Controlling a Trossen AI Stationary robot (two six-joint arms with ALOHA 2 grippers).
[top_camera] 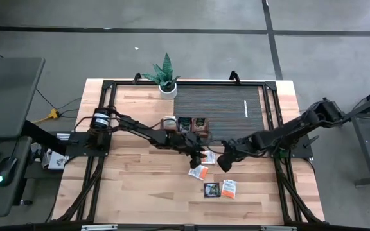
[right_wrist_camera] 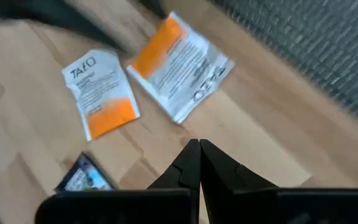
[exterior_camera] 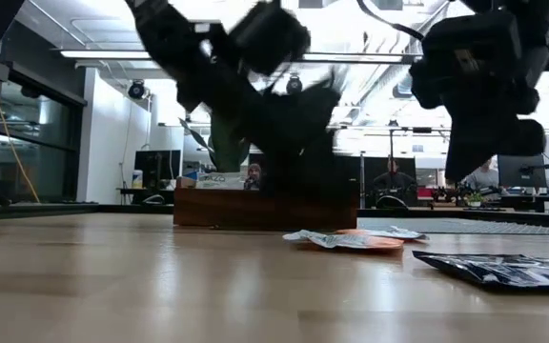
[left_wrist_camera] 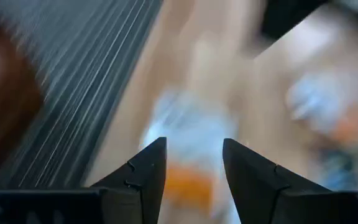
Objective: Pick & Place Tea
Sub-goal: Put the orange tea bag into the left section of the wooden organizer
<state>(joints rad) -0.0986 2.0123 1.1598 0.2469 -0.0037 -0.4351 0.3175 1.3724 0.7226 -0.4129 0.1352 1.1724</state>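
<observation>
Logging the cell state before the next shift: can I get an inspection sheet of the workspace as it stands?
Surface: wooden table, dark ribbed mat at the back.
Job's things: tea sachets loose on the wood; wooden tray at the mat's edge with sachets inside.
Clutter: potted plant at the back edge.
Grippers: left gripper open above a white-and-orange sachet; right gripper shut and empty above the loose sachets.
Cables: yellow cable on the floor, left of the table.
Surroundings: monitors and seated people beyond the table in the low view.
</observation>
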